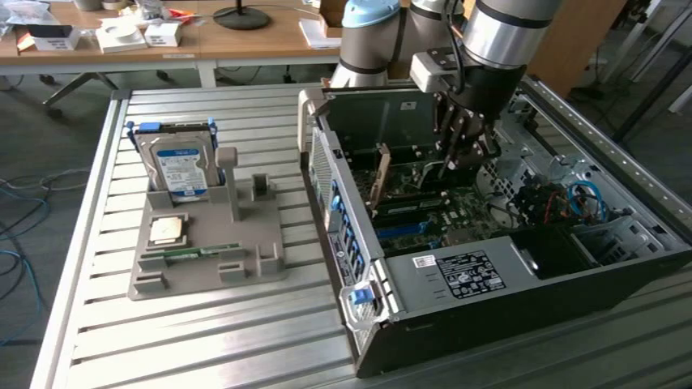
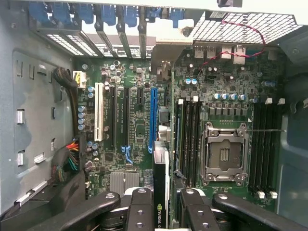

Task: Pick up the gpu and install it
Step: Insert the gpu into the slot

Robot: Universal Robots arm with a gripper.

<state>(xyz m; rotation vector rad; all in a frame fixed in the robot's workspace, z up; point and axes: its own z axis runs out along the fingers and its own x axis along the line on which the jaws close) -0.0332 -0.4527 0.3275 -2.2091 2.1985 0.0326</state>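
My gripper reaches down into the open computer case and is shut on the gpu, which stands on edge above the motherboard. In the wrist view the gpu is seen edge-on as a thin dark board with a green logo near my gripper. One black finger presses it from each side. The card's edge runs just beside the long blue slot, toward the rear bracket openings. I cannot tell whether it touches the slot.
A grey holder on the exterior view's left carries a hard drive, a processor chip and a RAM stick. Inside the case lie the CPU socket, black memory slots and cable bundles. Case walls close in all round.
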